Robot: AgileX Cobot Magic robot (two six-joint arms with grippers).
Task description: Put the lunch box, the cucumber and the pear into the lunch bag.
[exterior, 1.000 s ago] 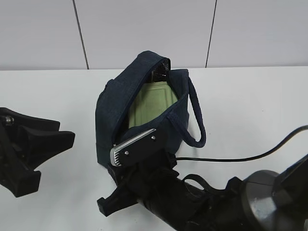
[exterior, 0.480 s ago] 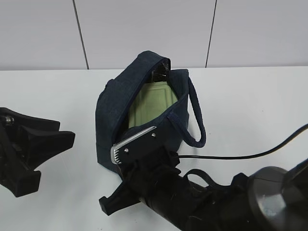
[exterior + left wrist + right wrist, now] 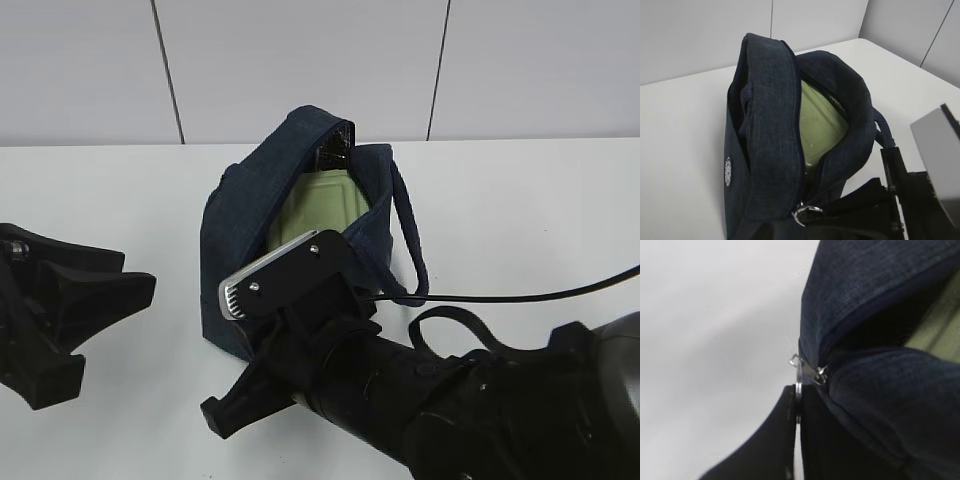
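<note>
The navy lunch bag (image 3: pixel 245 215) stands mid-table with its top partly open. The lunch box (image 3: pixel 318 205) lies inside it, and its pale green lid also shows in the left wrist view (image 3: pixel 820 122). My right gripper (image 3: pixel 798 390) is shut on the silver ring pull (image 3: pixel 798 390) at the bag's near end. The ring pull also shows in the left wrist view (image 3: pixel 807 214). In the exterior view the right gripper (image 3: pixel 295 325) is mostly hidden under its wrist mount. My left gripper (image 3: pixel 112 335) is open and empty, left of the bag. The cucumber and pear are out of view.
The bag's loop handle (image 3: pixel 410 255) hangs down its right side. A black cable (image 3: pixel 520 296) runs across the table to the right arm. A white wall stands behind the white table (image 3: pixel 520 200).
My right gripper has moved up and shut on the ring pull. The opening is about as wide as before and less of the lunch box shows. The left arm has not moved.
</note>
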